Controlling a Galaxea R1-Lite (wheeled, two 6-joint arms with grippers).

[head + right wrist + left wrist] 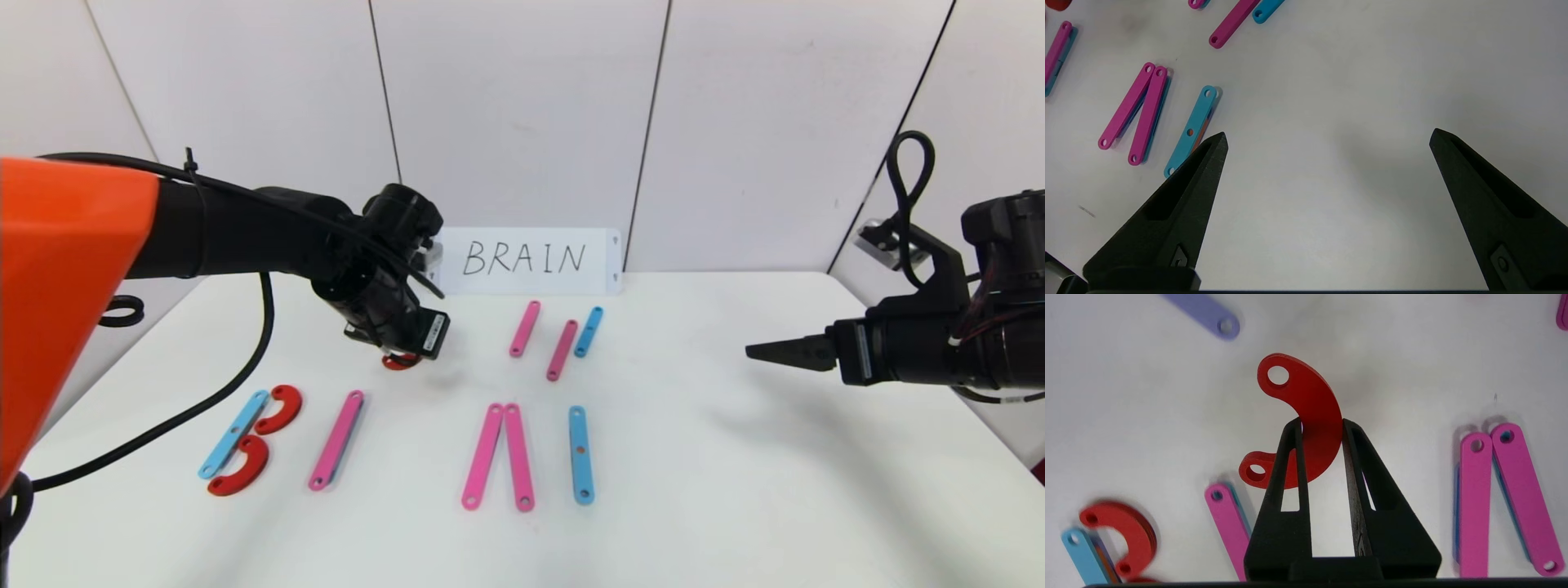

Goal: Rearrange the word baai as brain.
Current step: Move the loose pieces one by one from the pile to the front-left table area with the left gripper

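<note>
My left gripper (1322,424) is shut on a red C-shaped curve (1306,404) and holds it tilted just above the table; the curve peeks out below the wrist in the head view (400,362). The B stands at the front left: a blue strip (234,433) with two red curves (280,408). To its right lie a pink strip (335,439), two pink strips (498,457) meeting at the top, and a blue strip (580,454). A short purple strip (1202,312) lies beyond the held curve. My right gripper (1329,139) is open and empty at the right.
The white BRAIN card (529,260) leans on the back wall. Spare strips lie before it: two pink (525,328) (562,349) and one blue (588,331). Bare table (735,457) spreads under the right gripper.
</note>
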